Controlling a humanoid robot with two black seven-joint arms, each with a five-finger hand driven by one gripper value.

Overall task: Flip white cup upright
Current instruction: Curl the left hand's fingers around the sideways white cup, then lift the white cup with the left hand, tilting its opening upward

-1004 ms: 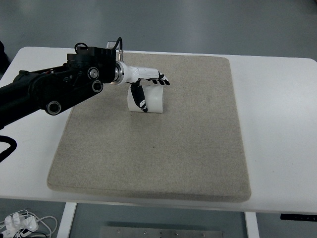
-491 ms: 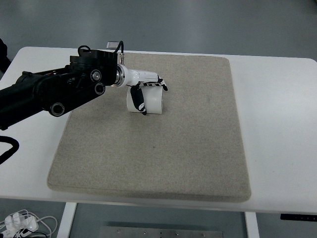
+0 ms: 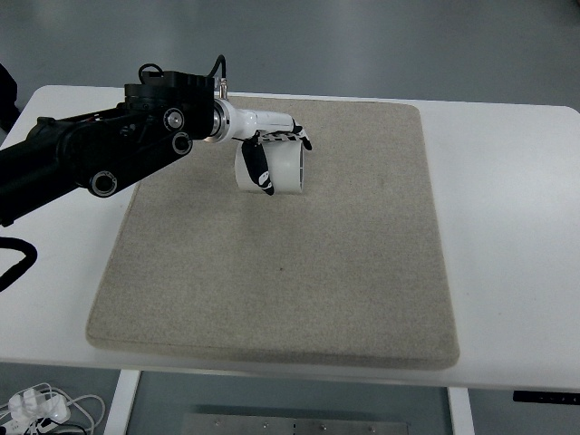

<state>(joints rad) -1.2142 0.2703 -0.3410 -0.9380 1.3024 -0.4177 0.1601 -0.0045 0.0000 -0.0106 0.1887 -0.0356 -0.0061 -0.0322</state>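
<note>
Left hand [image 3: 272,156] comes in from the left edge on a black arm and is wrapped around the white cup [image 3: 276,169]: thumb down the near side of the cup wall, other fingers [image 3: 292,140] curled over the top/far side, so it's a grasp, not a hover. Cup sits at the far part of the grey mat [image 3: 299,272], which lies on the white table [image 3: 507,227]. Whether the cup base touches the mat or is just lifted off it, can't tell from this angle; it's lying on its side, rim to the right. Right hand not visible. Step in hand reads as the turn itself: grip is made, rotation to upright is yet to finish. To do it well: keep the pinch firm across the wall without crushing, lift enough that the rim clears the mat before rolling the wrist, rotate about the cup's own axis so it doesn't swing, then set the base flat on the mat and only then open. Risks: smooth wall slipping in the fingers, edge catching the mat's texture and tipping, releasing while it's tilted.
</note>
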